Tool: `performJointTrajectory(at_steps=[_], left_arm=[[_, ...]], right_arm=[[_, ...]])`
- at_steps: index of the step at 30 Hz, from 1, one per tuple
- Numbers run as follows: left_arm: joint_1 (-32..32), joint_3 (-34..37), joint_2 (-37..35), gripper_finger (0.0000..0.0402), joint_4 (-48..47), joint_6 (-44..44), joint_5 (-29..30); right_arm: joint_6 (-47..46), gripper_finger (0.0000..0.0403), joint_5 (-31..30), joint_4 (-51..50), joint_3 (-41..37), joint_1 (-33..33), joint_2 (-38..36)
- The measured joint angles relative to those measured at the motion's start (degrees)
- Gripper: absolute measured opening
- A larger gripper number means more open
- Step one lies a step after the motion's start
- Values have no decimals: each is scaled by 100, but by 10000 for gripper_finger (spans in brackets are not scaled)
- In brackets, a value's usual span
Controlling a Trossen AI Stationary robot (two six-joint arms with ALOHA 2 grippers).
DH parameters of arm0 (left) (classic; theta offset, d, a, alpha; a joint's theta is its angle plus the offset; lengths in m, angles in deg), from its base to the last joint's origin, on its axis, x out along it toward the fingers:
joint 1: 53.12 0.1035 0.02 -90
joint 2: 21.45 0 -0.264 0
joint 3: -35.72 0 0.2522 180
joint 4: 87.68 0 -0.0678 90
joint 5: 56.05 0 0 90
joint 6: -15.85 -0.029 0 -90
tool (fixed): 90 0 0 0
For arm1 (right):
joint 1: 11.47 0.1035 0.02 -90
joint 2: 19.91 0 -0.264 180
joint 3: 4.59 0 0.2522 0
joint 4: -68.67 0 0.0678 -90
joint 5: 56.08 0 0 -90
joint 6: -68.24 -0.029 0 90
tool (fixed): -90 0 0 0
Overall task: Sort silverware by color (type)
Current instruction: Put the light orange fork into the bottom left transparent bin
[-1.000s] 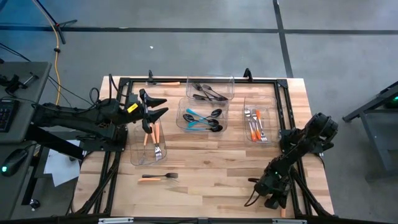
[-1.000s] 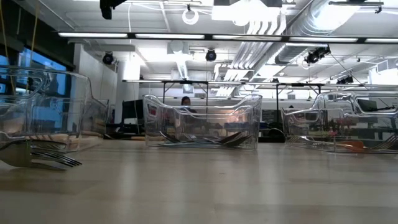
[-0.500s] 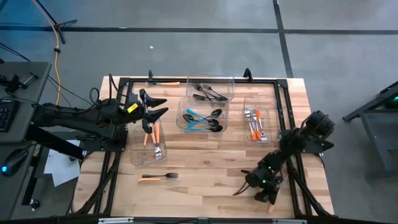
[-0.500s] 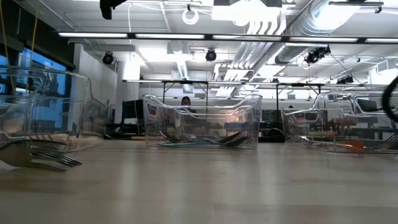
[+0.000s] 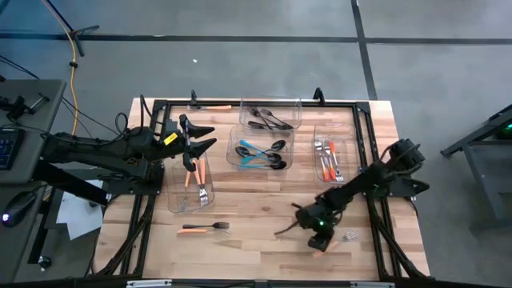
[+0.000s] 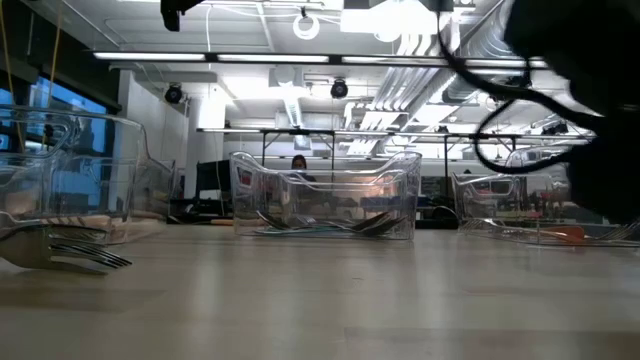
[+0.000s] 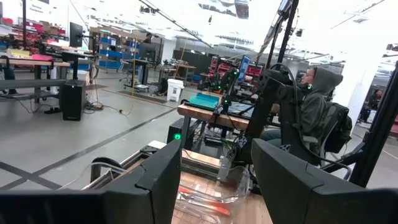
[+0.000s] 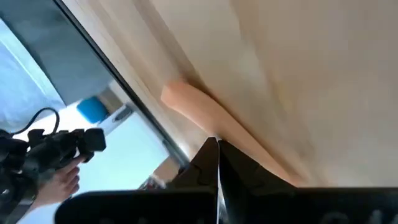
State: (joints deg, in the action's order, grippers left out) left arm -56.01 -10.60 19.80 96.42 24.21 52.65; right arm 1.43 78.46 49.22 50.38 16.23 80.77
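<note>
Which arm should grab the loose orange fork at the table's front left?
Left, probably. The left gripper hovers over the left bin, just behind the fork. The right gripper is farther away, across the table.

Counting four clear bins [image 5: 190,186] on the counter [image 5: 264,220]; four forks showing outside them: three orange-handled ones [image 5: 203,229], one black one [image 5: 350,236]; two arms.

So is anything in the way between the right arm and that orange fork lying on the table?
Nothing visible. Only bare table lies between the right arm's fingers and the orange fork; the bins sit farther back.
</note>
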Motion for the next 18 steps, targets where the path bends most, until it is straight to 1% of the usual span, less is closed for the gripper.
performJointTrajectory(at_steps=[12,16,18], left_arm=[[0,0,0,186,0,1,-2],[0,0,-1,186,2,0,-2],[-1,0,-2,186,2,0,-2]], right_arm=[[1980,0,-915,-383,542,-1074,0],[2520,0,-1069,-471,746,-1357,0],[2843,0,-1084,-681,903,-1434,-41]])
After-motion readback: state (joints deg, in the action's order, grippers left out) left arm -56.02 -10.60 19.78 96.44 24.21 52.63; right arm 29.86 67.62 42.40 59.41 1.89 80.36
